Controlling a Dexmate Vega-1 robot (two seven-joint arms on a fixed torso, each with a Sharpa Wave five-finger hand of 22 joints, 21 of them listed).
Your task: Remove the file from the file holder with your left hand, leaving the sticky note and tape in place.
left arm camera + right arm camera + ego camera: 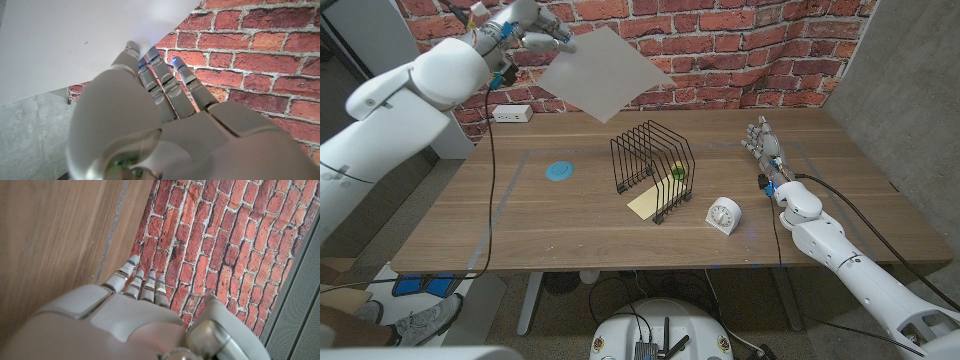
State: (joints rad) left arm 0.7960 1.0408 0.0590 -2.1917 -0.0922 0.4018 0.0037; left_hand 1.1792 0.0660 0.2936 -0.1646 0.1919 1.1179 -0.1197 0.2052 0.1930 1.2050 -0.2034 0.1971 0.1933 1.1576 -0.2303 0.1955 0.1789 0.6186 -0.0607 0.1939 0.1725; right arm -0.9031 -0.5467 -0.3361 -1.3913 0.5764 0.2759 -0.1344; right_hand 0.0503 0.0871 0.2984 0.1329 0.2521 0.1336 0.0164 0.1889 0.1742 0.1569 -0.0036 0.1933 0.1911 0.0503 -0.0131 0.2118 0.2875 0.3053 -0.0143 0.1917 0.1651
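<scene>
White file held high above table by left hand, fingers gripping its edge; black wire file holder below, yellow sticky note and green tape inside; right hand empty, fingers apart, near table's right side

Matt wooden table, black wire file holder

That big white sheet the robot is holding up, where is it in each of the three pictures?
Head view: the file is held high by the left hand, upper middle, above the file holder.
Left wrist view: the file covers the upper left, beyond the fingers.
Right wrist view: not in it.
Shared landmark: the brick wall.
</scene>
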